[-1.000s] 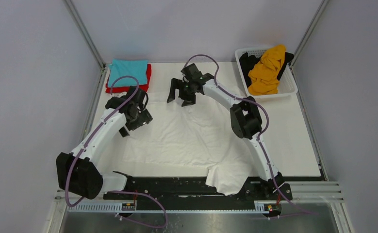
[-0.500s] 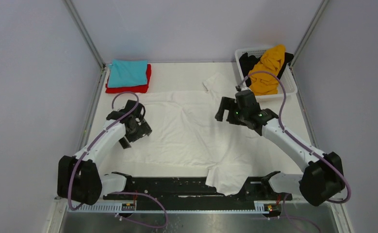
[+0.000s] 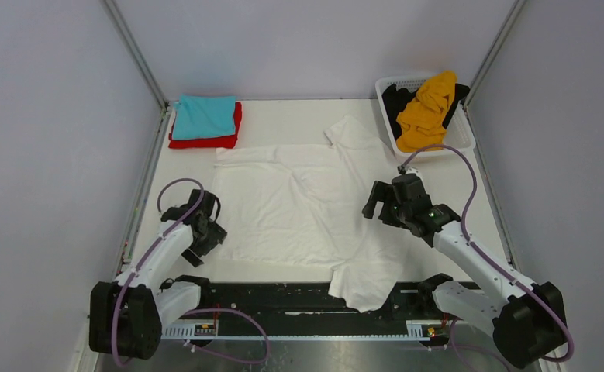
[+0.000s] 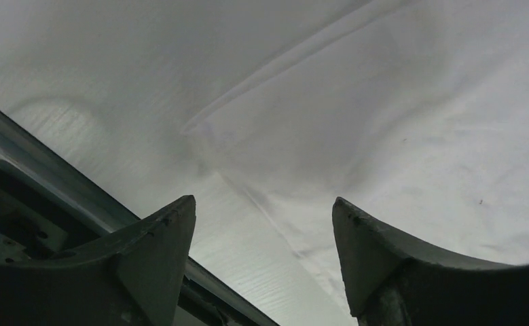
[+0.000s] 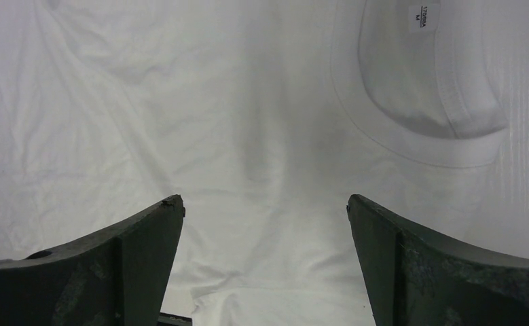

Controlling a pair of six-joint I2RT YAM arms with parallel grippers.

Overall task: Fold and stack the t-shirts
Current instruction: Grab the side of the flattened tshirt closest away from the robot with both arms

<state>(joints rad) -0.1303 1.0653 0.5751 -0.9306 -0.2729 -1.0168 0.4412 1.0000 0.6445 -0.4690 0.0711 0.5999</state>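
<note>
The white t-shirt (image 5: 180, 102) carries a small neck label (image 5: 425, 15), its print too small to read. Left hand (image 4: 261, 207) and right hand (image 5: 265, 204) both hang released over it.

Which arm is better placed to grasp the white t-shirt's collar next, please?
Probably the right. The right gripper is open close to the collar, plain in its wrist view; the left gripper sits at the left hem edge of the white t-shirt.

One camera looks down from high up on the whole table (image 3: 283, 116). Both wrist cameras sit close above the white t-shirt (image 3: 298, 209).
</note>
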